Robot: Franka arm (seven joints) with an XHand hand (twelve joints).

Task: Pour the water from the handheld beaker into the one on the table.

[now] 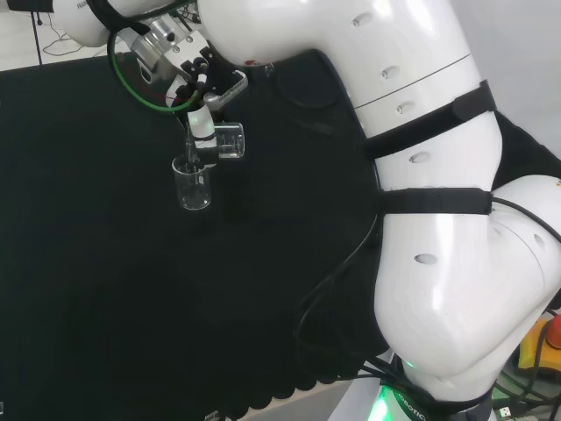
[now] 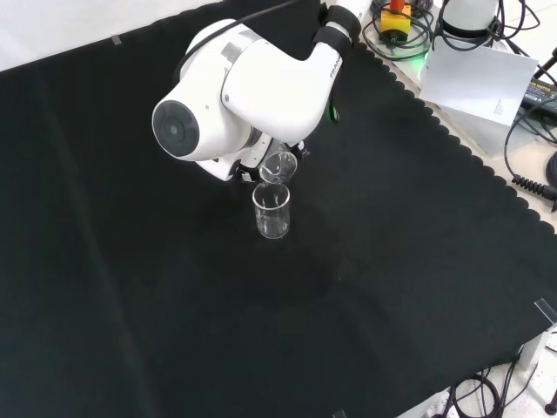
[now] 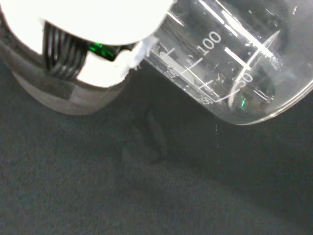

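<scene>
In the head view the hand point(image 1: 203, 123) hung above the bench point(image 1: 105, 289) near the far left of the arm's white links point(image 1: 438, 219), with its fingers curled round a clear held beaker point(image 1: 230, 141) that lay tipped almost on its side. The beaker's mouth pointed to the view's left, toward a second clear beaker point(image 1: 193, 183) that stood upright on the black cloth just below and slightly left of the hand. The lip of the held beaker sat right over the rim of the standing one, and the two looked to be touching or nearly so; the view did not settle which. In the front view the tilted held beaker point(image 2: 278, 165) showed just under the arm's big white link point(image 2: 252, 87), directly above the standing beaker point(image 2: 271, 211), whose open top faced it. The wrist view showed the held beaker point(image 3: 230, 63) close up, slanted with its printed scale marks along the wall, a white part of the hand point(image 3: 88, 44) beside it and the dark cloth beyond. Whether water lay in either vessel could not be made out.
</scene>
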